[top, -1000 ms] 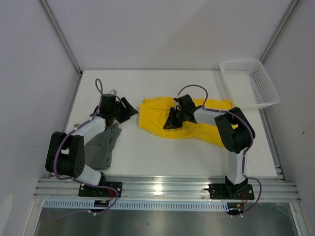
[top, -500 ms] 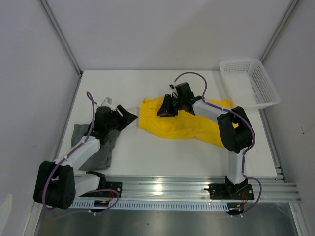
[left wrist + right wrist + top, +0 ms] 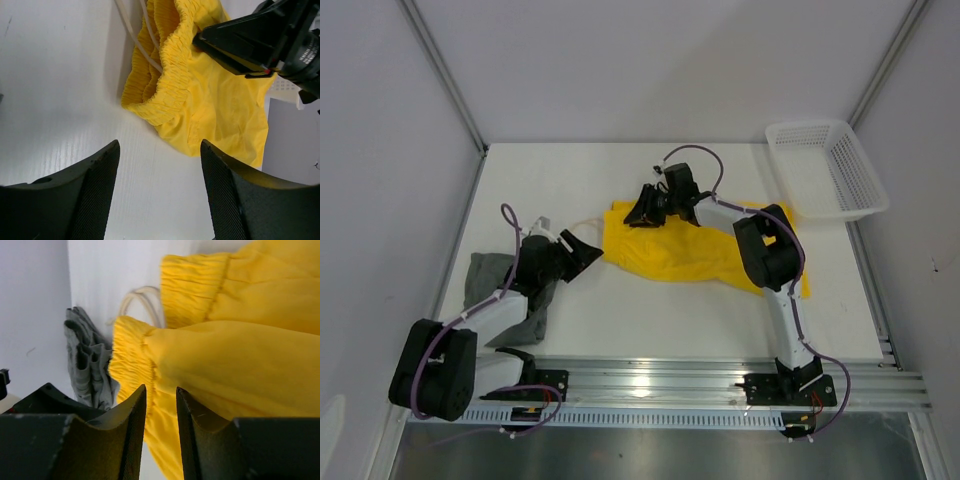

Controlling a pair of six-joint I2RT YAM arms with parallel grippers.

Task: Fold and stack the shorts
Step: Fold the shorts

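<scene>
Yellow shorts (image 3: 685, 258) spread mid-bench (image 3: 620, 320), waistband (image 3: 165, 95) just ahead of left end effector (image 3: 590, 250), jaws wide, empty; right end effector (image 3: 635, 216) narrowly parted over waistband's far corner; grey shorts (image 3: 490, 278) folded at left edge

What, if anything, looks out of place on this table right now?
The yellow shorts lie rumpled mid-table, and their white drawstring trails loose onto the table beyond the waistband. The grey shorts sit folded at the left edge, partly under the left arm. The yellow pair isn't folded yet.
</scene>
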